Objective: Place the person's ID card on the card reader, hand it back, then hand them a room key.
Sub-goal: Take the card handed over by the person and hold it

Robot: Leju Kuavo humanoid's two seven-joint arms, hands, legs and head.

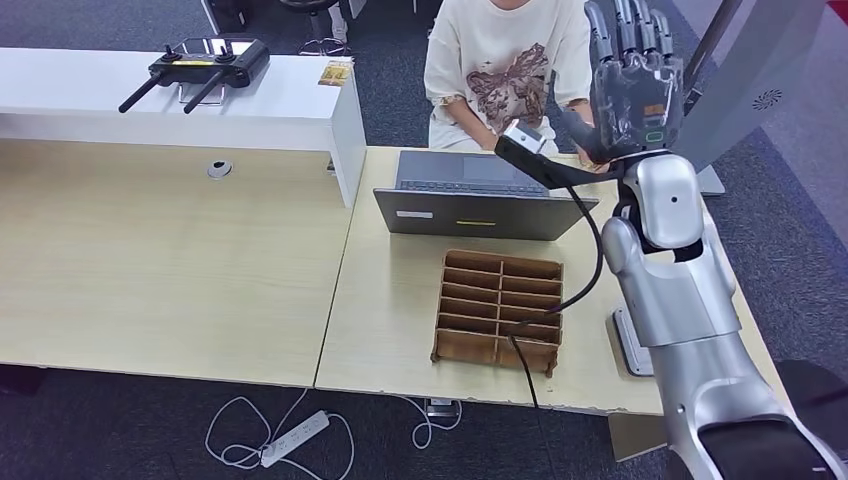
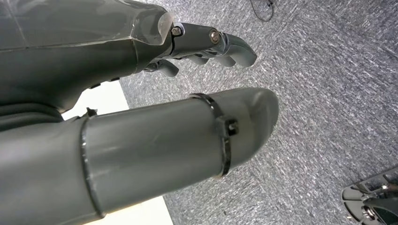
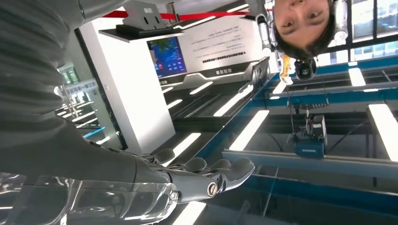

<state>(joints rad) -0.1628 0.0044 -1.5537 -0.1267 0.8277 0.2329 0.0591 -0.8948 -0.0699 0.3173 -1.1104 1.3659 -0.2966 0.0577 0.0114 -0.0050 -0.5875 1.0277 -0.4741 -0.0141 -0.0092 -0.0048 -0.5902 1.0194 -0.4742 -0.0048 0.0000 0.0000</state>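
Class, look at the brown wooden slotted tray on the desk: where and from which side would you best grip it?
Probably pinch the brown wooden slotted tray by its left outer wall, coming from above: it lies flat, open-topped, and a black cable crosses its right side.

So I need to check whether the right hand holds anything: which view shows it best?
The head view: the right hand is raised toward the person, fingers extended, nothing visible in it. The right wrist view shows its fingers edge-on. The left wrist view looks at floor.
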